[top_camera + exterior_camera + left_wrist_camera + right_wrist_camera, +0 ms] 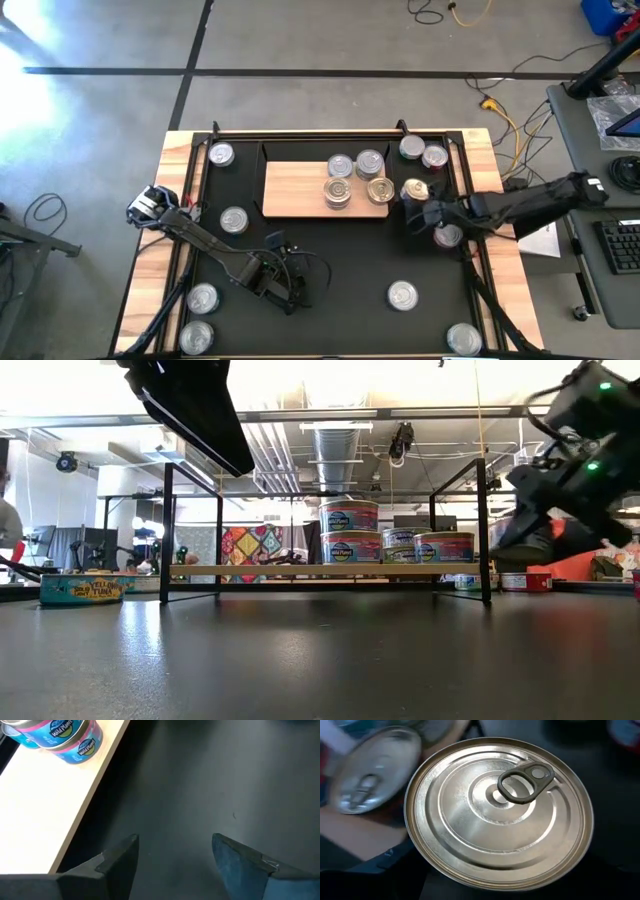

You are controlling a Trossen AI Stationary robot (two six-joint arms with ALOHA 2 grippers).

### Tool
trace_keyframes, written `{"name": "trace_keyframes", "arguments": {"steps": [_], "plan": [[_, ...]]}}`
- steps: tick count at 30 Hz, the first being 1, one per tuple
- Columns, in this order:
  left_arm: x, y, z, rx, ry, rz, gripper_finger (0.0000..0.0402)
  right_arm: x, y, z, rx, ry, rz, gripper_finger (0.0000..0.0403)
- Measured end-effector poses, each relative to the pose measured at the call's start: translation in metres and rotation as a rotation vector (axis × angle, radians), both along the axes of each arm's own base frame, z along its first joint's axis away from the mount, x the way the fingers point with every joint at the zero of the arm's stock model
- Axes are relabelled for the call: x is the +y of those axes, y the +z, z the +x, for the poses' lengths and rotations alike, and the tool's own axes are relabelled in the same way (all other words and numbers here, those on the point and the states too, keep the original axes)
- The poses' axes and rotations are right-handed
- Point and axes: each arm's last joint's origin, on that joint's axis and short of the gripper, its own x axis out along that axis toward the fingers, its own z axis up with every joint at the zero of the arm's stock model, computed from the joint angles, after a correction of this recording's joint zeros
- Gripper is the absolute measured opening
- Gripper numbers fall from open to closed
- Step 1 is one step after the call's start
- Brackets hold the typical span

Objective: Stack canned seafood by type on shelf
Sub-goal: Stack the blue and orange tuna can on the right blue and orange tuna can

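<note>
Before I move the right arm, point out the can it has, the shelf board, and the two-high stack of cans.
held can [500,815], right wrist view, centre of its silver lid.
shelf board [290,190], high view, bare wood left of the cans.
two-high stack [349,515], low view, top can's label.

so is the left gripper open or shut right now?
Open. In the left wrist view its two dark fingers stand apart with bare black mat between them, beside the light-wood shelf; nothing held.

Cans on and around the shelf

More than four cans [356,180] sit on the shelf's [295,190] right half; two more [422,151] lie behind its right end, others [218,215] scattered left and in front.
</note>
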Motion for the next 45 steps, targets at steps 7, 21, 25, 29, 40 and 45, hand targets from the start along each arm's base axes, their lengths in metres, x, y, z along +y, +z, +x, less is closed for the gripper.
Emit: {"name": "trace_keyframes", "arguments": {"steps": [7, 21, 25, 29, 40, 45], "plan": [[-0.001, 0.0, 0.0, -0.003, 0.018, -0.028, 0.0235, -0.024, 0.001, 0.001, 0.075, 0.002, -0.036, 0.0356], [-0.005, -0.001, -0.002, -0.013, 0.038, -0.064, 0.0235, -0.043, 0.002, 0.011, 0.088, 0.151, -0.065, 0.0356], [-0.005, 0.0, -0.002, -0.013, 0.039, -0.064, 0.0235, -0.044, -0.003, 0.014, 0.118, 0.147, -0.061, 0.0356], [-0.005, -0.001, -0.003, -0.015, 0.043, -0.068, 0.0235, -0.045, -0.007, 0.016, 0.164, 0.142, -0.076, 0.0356], [-0.008, -0.001, -0.005, -0.018, 0.046, -0.075, 0.0235, -0.044, -0.004, 0.024, 0.094, 0.261, -0.064, 0.0356], [-0.008, -0.001, -0.005, -0.017, 0.046, -0.074, 0.0235, -0.041, -0.001, 0.029, 0.041, 0.317, -0.072, 0.0356]]}}
